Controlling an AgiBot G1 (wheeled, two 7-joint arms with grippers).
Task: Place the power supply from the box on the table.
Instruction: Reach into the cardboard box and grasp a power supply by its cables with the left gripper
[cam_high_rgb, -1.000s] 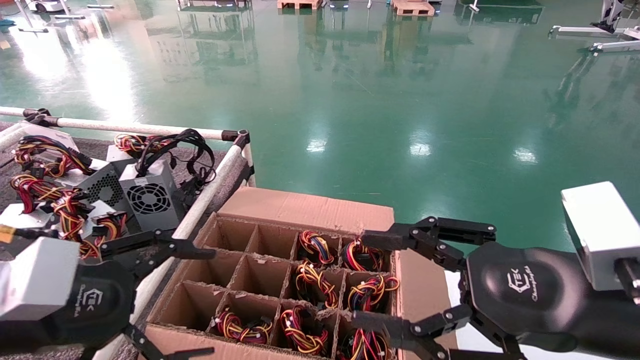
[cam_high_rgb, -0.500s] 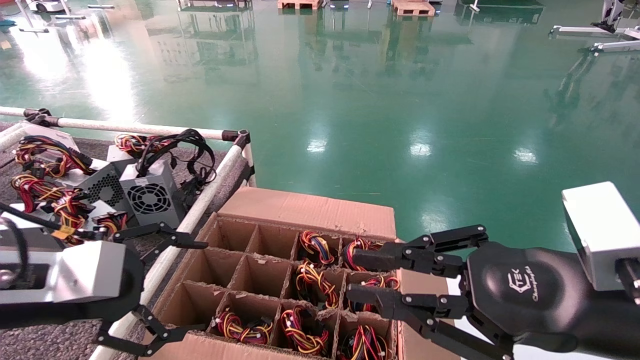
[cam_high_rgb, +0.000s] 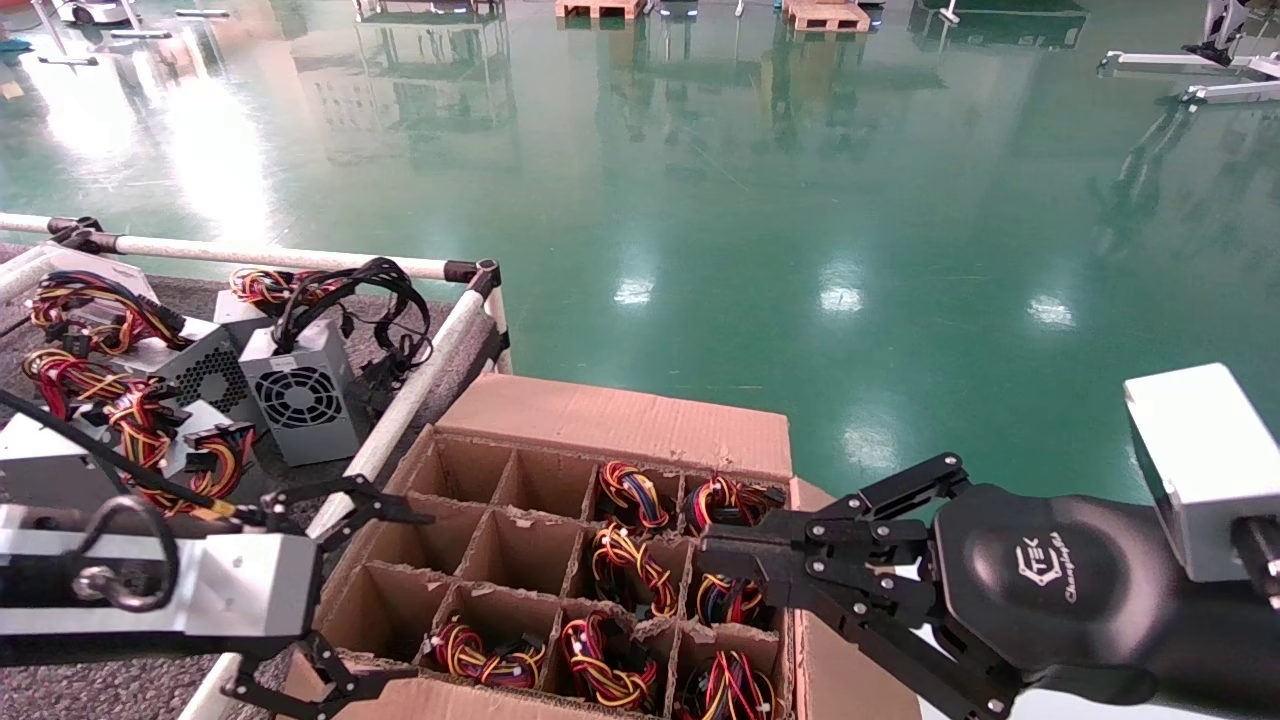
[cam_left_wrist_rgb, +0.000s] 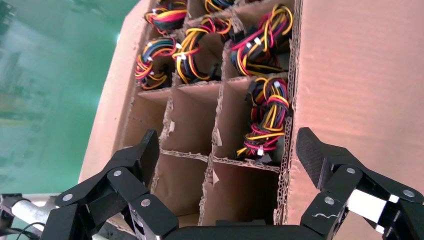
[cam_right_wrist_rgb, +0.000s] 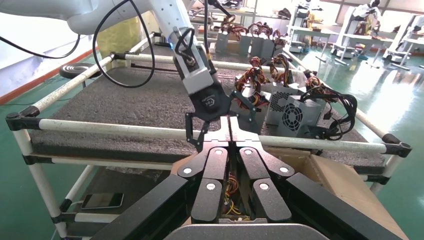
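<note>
The brown box (cam_high_rgb: 620, 420) stands at the bottom middle of the head view. Several of its cells each hold a power supply, showing as a tied wire bundle (cam_high_rgb: 620, 565); the left cells are bare. My left gripper (cam_high_rgb: 395, 600) hangs open over the box's left edge, nothing between its fingers. The left wrist view looks between these fingers (cam_left_wrist_rgb: 227, 155) down into two bare cells, with a wire bundle (cam_left_wrist_rgb: 265, 120) one cell farther. My right gripper (cam_high_rgb: 715, 550) is shut on nothing above the right column of cells. Its fingertips (cam_right_wrist_rgb: 229, 122) press together.
Several power supplies (cam_high_rgb: 300, 390) with loose wires lie on the grey speckled table (cam_high_rgb: 190, 295) at the left. A white tube rail (cam_high_rgb: 400, 420) runs between table and box. Glossy green floor (cam_high_rgb: 800, 200) lies beyond. The box's flap (cam_high_rgb: 850, 600) stands under my right arm.
My right gripper's fingers went from wide open to shut over the right cells. My left arm swung toward the box and now spans its left edge, still open.
</note>
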